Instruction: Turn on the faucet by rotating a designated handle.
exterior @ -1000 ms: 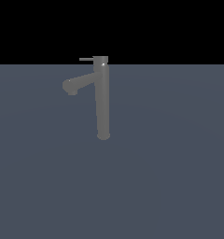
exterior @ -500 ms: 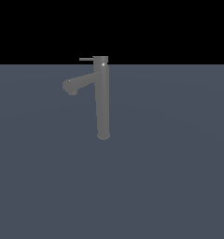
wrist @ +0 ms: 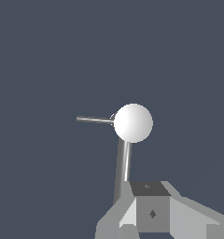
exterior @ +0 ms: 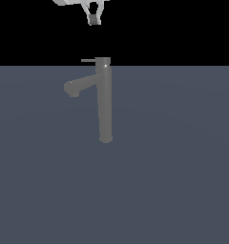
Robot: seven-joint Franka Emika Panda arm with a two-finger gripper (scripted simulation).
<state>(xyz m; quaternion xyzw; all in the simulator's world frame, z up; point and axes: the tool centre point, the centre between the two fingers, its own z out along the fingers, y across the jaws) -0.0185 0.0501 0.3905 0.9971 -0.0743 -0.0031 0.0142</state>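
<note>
The faucet [exterior: 105,102] stands upright on the grey table [exterior: 183,181], its thick spout [exterior: 79,86] angled toward the exterior view's left. The handle [exterior: 88,60] projects from the faucet's top cap toward that same side. The claw [exterior: 94,19] hangs above the faucet, well apart, touching nothing; its opening cannot be told.

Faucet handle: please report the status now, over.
Pincer above the faucet, apart from it, holding nothing; open or shut unclear. Handle untouched, projecting sideways from the cap. Nothing seen between pincer and handle.
</note>
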